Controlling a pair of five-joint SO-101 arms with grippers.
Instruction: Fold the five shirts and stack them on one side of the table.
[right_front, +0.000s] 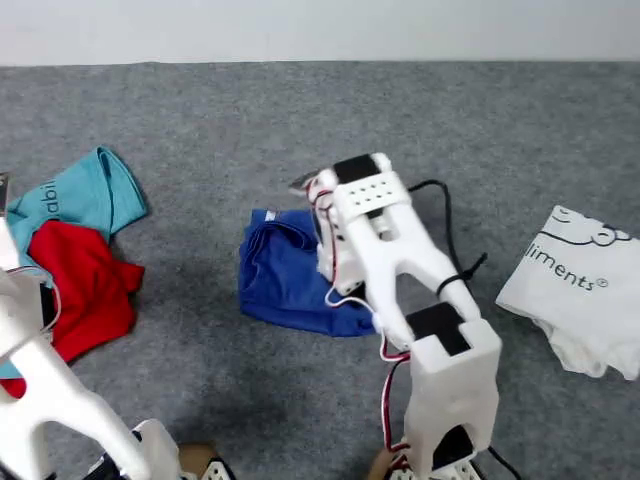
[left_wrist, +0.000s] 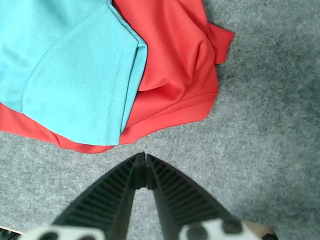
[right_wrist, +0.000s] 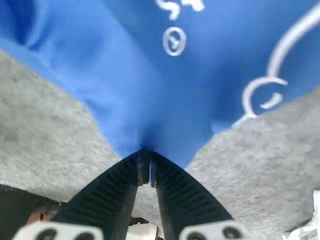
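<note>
Where the blue shirt (right_wrist: 150, 75) narrows into a fold, the right gripper (right_wrist: 145, 156) is closed on it, and the cloth is pinched between the two black fingertips. In the high view this shirt lies crumpled in the middle of the grey table (right_front: 200, 120), and the right arm (right_front: 400, 270) stands over its right edge and covers a part of it.

The left gripper (left_wrist: 145, 161) has its jaws pressed together and holds no cloth. It hangs over the bare table surface, near an edge of the red shirt (left_wrist: 170, 60) but apart from it. The teal shirt (left_wrist: 65, 65) overlaps the red one, and in the left wrist view a teal part lies on top of the red cloth. Both shirts are unfolded and wrinkled. In the high view they lie together at the left side of the table, well apart from the blue shirt.

A white shirt (right_front: 575, 285) with dark print lies at the far right side of the table, also well apart from the blue one. It looks loosely folded.
</note>
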